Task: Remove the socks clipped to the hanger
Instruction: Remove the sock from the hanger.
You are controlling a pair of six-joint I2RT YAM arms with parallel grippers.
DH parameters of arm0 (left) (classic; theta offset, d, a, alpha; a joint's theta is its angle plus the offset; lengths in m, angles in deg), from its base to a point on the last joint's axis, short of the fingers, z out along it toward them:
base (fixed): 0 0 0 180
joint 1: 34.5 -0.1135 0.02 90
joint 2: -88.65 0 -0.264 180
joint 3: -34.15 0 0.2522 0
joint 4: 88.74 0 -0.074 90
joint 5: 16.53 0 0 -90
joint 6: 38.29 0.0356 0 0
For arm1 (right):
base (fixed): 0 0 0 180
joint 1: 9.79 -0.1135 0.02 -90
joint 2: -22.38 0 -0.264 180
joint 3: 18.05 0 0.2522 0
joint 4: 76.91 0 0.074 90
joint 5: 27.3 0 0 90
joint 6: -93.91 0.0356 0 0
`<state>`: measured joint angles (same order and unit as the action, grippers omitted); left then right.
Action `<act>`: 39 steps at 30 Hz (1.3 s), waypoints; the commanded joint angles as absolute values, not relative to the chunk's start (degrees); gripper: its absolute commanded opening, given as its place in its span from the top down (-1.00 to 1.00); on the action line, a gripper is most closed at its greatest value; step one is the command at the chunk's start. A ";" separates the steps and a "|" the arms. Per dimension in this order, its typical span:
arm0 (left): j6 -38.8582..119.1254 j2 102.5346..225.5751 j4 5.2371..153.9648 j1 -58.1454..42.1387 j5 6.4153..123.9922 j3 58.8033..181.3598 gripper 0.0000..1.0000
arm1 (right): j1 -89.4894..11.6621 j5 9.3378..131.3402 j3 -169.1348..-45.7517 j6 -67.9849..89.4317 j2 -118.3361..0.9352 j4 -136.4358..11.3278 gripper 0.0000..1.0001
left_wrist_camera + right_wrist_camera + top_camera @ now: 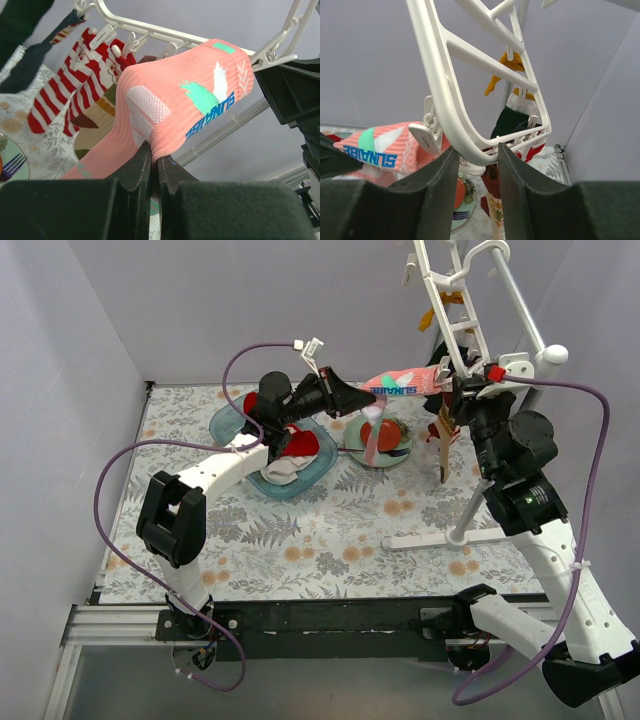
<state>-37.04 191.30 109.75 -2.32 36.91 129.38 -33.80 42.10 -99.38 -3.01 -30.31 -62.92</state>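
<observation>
A pale pink sock (400, 385) with green and blue print stretches sideways from a clip on the white hanger (455, 310). My left gripper (372, 395) is shut on the pink sock's (185, 100) lower fold, just under the hanger (150, 30). My right gripper (474, 150) is closed around the rounded lower corner of the hanger's frame (445, 95), a fingertip against each side. Red-and-white striped socks (60, 95), a dark navy sock (25, 65), a mustard sock (507, 67) and a dark sock (510, 122) hang from clips.
A blue translucent tub (232, 418) holding loose socks sits on the floral cloth under my left arm. Beside it stands a green plate (385, 462) with a red-orange ball. The hanger's stand (470, 530) has a slanted pole and a flat base at right.
</observation>
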 commanded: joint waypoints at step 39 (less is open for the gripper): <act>-25.63 186.65 99.38 13.57 33.83 137.65 1.00 | -33.78 49.86 -113.63 -2.68 -37.21 -79.23 0.14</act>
<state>-27.53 190.91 100.61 12.54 33.59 134.63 -33.75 47.19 -110.26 -2.35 -36.99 -72.67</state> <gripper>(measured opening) 0.033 0.430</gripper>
